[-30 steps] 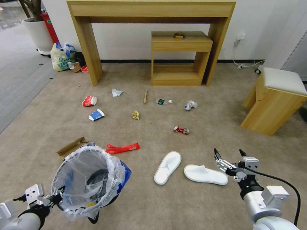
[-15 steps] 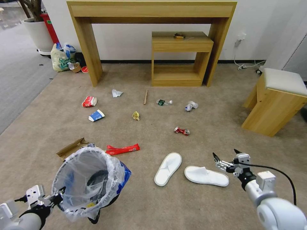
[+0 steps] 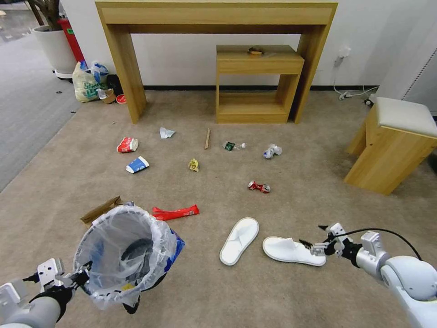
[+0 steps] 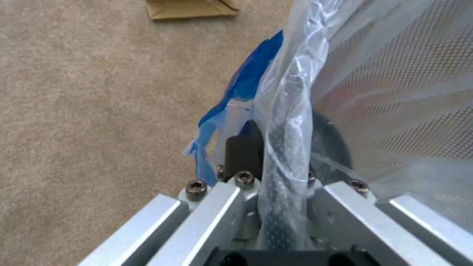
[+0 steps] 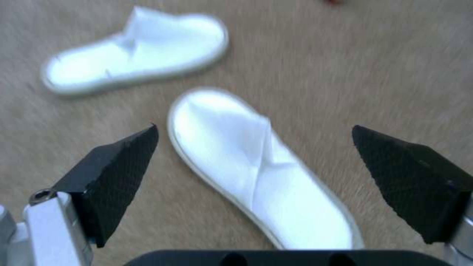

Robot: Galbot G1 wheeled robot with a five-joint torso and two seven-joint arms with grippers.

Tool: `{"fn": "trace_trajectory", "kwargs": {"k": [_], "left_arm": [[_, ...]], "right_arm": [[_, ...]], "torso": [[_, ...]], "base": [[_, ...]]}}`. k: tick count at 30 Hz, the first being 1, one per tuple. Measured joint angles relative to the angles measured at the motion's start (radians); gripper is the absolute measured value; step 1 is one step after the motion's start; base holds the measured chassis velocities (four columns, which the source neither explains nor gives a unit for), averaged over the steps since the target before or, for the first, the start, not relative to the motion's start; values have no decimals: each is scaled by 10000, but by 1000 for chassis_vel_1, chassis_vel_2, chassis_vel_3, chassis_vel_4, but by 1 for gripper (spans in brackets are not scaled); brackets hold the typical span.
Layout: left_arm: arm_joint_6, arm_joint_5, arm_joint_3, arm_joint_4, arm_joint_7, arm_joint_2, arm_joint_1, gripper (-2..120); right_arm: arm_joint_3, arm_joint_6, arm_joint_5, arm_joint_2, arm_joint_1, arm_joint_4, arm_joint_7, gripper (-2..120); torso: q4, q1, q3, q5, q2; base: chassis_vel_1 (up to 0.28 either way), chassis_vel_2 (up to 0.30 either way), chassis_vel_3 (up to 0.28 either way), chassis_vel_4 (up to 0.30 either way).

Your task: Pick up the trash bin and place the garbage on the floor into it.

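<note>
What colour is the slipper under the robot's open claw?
White. The slipper is plain white all over, clearest in the right wrist view, lying on the beige floor between the open right gripper fingers.

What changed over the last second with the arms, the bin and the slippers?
The right gripper came down from above the carpet to the heel end of the nearer slipper, fingers open, nothing gripped yet. The left gripper stays shut on the trash bin rim, which barely shifted. The other slipper and the litter on the floor lie unmoved.

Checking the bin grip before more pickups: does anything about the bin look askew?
Yes. The trash bin hangs tilted, held only at its rim by the left pincer, its clear liner bunched between the fingers.
</note>
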Motion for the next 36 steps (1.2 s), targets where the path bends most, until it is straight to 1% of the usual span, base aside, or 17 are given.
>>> {"fn": "trace_trajectory", "kwargs": {"k": [3, 4, 5, 7, 9, 12, 13, 16, 20, 24, 26, 28, 30, 31, 32, 35, 36], "left_arm": [[0, -2, 70, 0, -173, -126, -132, 0], [0, -2, 70, 0, -173, -126, -132, 0], [0, 4, 75, 1, -197, -169, -150, 0], [0, 43, 77, -10, -222, -359, -139, 0], [0, 63, 76, -18, -223, -397, -122, 0], [0, 220, 57, -68, -227, -663, 4, 0], [0, 220, 57, -68, -227, -663, 4, 0], [-1, 318, 40, -95, -221, -832, 85, 0], [-1, 342, 23, -106, -214, -906, 125, 0], [-1, 349, -8, -109, -192, -949, 158, 0], [-1, 348, -9, -107, -189, -947, 156, 0], [-1, 346, 8, -90, -188, -924, 127, 0], [-1, 345, 18, -86, -188, -914, 117, 0], [-1, 337, 38, -81, -186, -893, 88, 0], [-1, 337, 38, -81, -186, -893, 88, 0], [-2, 311, 60, -81, -187, -858, 70, 0], [-2, 311, 60, -81, -187, -858, 70, 0]], "right_arm": [[-680, 717, -459, 134, 884, -1248, -276, 100], [-680, 717, -459, 134, 884, -1248, -276, 100], [-867, 917, -595, 193, 1147, -1565, -326, 100], [-1437, 1302, -843, 389, 1904, -2436, -393, 100], [-1589, 1378, -895, 440, 2098, -2679, -429, 100], [-2356, 1552, -1095, 686, 2984, -3820, -569, 100], [-2356, 1552, -1095, 686, 2984, -3820, -569, 100], [-2842, 1556, -1137, 872, 3555, -4606, -595, 100], [-3071, 1549, -1163, 968, 3847, -4974, -616, 96], [-3258, 1527, -1253, 1130, 4206, -5473, -598, 84], [-3271, 1493, -1257, 1143, 4224, -5517, -583, 82], [-3273, 1466, -1313, 1176, 4223, -5589, -549, 72], [-3267, 1471, -1336, 1199, 4223, -5625, -540, 71], [-3238, 1491, -1399, 1269, 4223, -5693, -503, 65], [-3238, 1491, -1399, 1269, 4223, -5693, -503, 65], [-3181, 1501, -1427, 1324, 4147, -5682, -365, 52], [-3181, 1501, -1427, 1324, 4147, -5682, -365, 52]], "torso": [[2, 0, 0, -3, 0], [2, 0, 0, -3, 0], [-1, 0, 0, -3, 0], [3, 0, 0, -3, 0], [4, 0, 0, -3, 0], [3, 0, 0, -4, 0], [3, 0, 0, -4, 0], [3, 0, 0, -4, 0], [3, 0, 0, -3, 0], [3, 0, 0, -3, 0], [3, 0, -1, -4, 0], [1, 0, -1, -5, 0], [0, 0, -1, -5, 0], [0, 0, -1, -3, 0], [0, 0, -1, -3, 0], [2, 0, -1, -5, 0], [2, 0, -1, -5, 0]], "base": [[0, 0, 0, 0], [0, 0, 0, 0], [0, 0, 0, 0], [0, 0, 0, 0], [0, 0, 0, 0], [0, 0, 0, 0], [0, 0, 0, 0], [0, 0, 0, 0], [0, 0, 0, 0], [0, 0, 0, 0], [0, 0, 0, 0], [0, 0, 0, 0], [0, 0, 0, 0], [0, 0, 0, 0], [0, 0, 0, 0], [0, 0, 0, 0], [0, 0, 0, 0]]}}
